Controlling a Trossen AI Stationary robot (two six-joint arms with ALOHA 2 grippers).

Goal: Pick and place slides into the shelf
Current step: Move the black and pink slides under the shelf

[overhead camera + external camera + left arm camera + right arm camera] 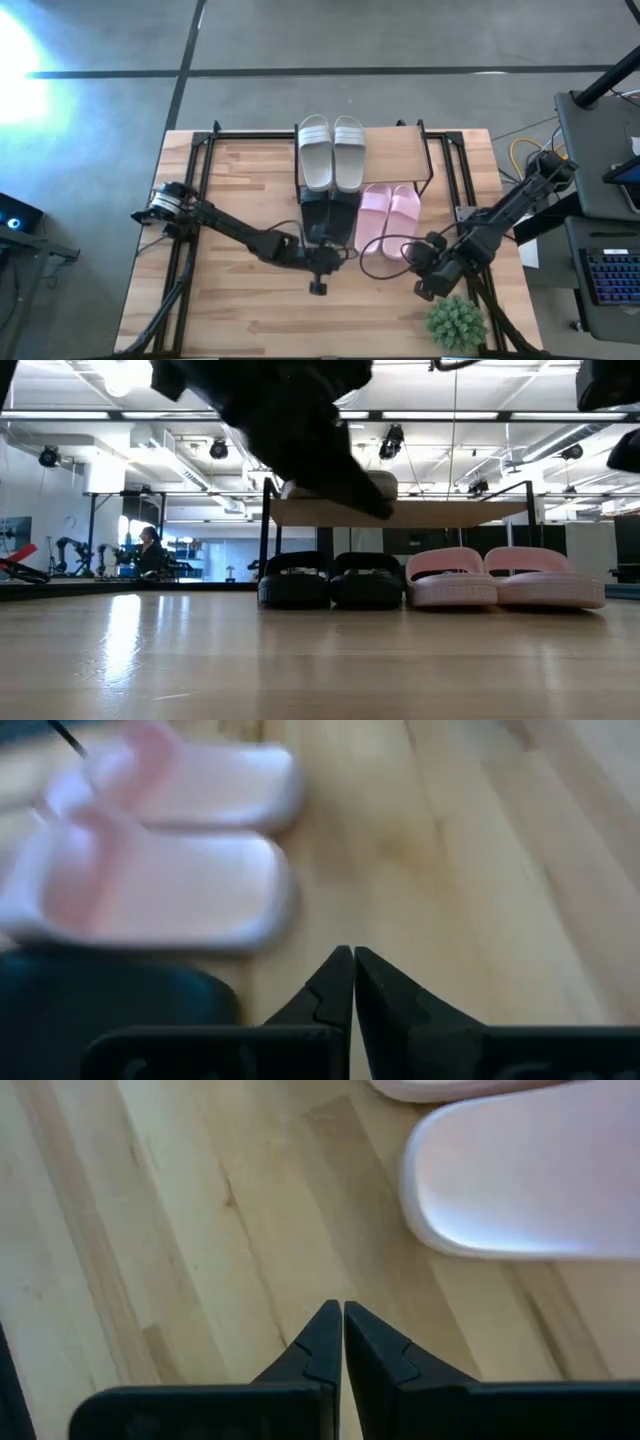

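Progress looks well along to us: the pale grey pair (332, 152) lies side by side on top of the shelf (400, 148), on the light board inside its thin black frame, so that part seems done. The black pair (330, 580) sits on the tabletop under the front edge of the shelf, and the pink pair (390, 218) lies just beside it, its toes at or just under the shelf's front edge as far as we can tell; in the low view all four stand in a row below the raised board. Whether that counts as placed or whether they must still go up onto the board, we cannot say for certain; we judge that the pink pair at least is left to do. Every slide has its long axis running from the near edge of the table toward the far edge; the grey straps sit toward the far end, and the pink heels face the arms. We see the left gripper (352, 982) clenched and empty, hovering above the table by the black pair. The right gripper (340, 1338) is likewise closed on nothing, near the pink heels, beside a small green plant (456, 322).
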